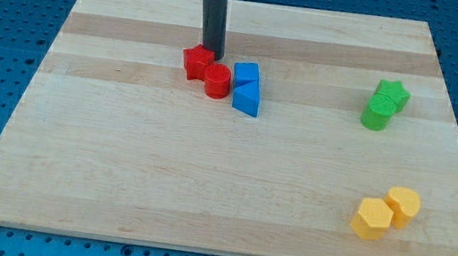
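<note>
Near the view's top, left of centre, my tip [212, 51] stands just behind the red star block [196, 61], touching or nearly so; it has no fingers and holds nothing. Beside the star sit a red cylinder [217, 81], a blue cube [246, 75] and a blue wedge [248, 100]. Green blocks [384, 104] and yellow blocks [386, 213] lie well apart on the wooden board [159, 181], at the view's right

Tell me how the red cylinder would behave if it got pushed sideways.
The red cylinder stands on its flat end and looks squat, so it would probably slide rather than tip or roll. It looks like solid, stiff plastic on the smooth wooden board. It touches the red star block, beside my tip, so they may move together.
</note>
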Tool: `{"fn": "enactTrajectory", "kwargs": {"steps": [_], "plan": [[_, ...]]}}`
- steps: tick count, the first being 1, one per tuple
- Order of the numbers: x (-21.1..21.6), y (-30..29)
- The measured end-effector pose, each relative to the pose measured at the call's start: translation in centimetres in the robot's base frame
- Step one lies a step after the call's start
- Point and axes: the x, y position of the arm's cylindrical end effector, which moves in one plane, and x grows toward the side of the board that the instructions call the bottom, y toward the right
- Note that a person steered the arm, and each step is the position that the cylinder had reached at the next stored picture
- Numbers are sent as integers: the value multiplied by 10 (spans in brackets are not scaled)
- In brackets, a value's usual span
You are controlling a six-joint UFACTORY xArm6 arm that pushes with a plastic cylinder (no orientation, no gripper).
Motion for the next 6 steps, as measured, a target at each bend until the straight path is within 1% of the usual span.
{"fn": "enactTrajectory", "kwargs": {"steps": [2,3,6], "plan": [[23,-36],[41,-42],[105,-40]]}}
